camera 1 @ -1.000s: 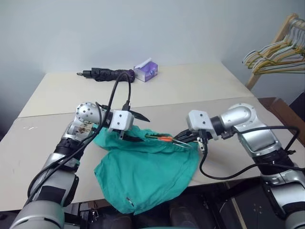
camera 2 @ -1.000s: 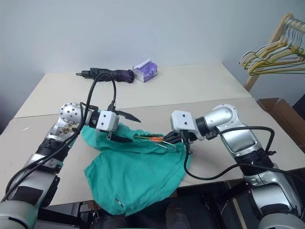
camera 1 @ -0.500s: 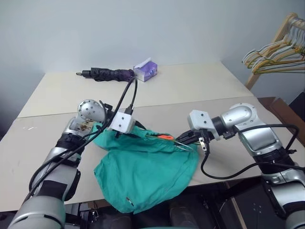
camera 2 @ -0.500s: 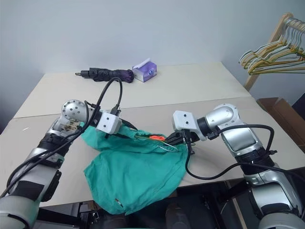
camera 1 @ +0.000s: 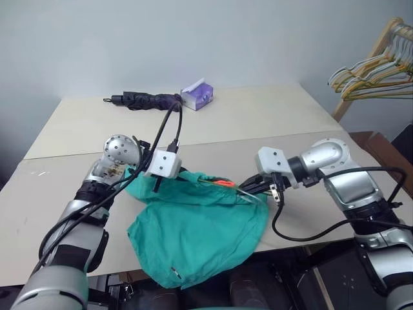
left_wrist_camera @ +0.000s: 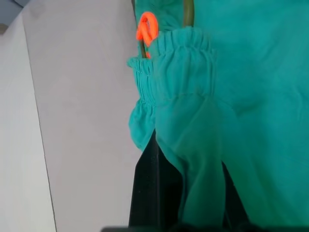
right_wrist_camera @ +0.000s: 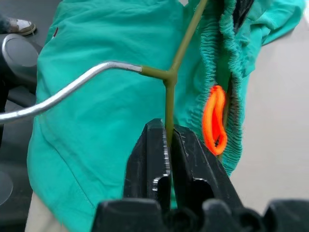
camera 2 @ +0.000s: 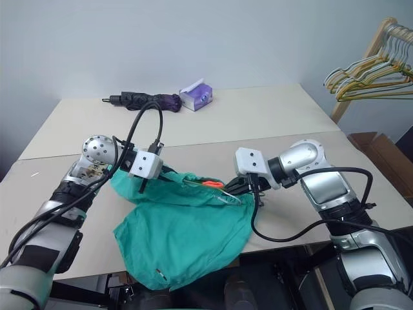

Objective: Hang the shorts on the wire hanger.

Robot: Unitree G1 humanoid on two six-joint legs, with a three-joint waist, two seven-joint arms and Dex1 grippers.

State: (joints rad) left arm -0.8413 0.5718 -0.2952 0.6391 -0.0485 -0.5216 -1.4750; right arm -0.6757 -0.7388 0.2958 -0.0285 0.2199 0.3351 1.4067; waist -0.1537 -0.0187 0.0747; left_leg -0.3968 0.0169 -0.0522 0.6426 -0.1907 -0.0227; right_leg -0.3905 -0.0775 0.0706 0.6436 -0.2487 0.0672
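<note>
The teal-green shorts (camera 1: 193, 226) lie at the table's front, one leg drooping over the edge. Their gathered waistband carries an orange-red tag (camera 1: 224, 183). My left gripper (camera 1: 186, 175) is shut on the waistband's left part; in the left wrist view the cloth (left_wrist_camera: 193, 140) is bunched between its black fingers (left_wrist_camera: 147, 193). My right gripper (right_wrist_camera: 169, 145) reaches in from the right, shut on the wire hanger (right_wrist_camera: 181, 46). The hanger's olive wire runs into the waistband beside the tag (right_wrist_camera: 215, 118). Most of the hanger is hidden inside the cloth.
A black folded umbrella (camera 1: 145, 99) and a small purple-and-white box (camera 1: 197, 95) lie at the table's (camera 1: 258, 116) far side. A bunch of yellow and grey hangers (camera 1: 371, 71) hangs on a wooden rack at the far right. Bare tabletop surrounds the shorts.
My left gripper, open above the waistband a second ago, has dipped slightly and shut on the cloth. The right arm has stayed where it was.
</note>
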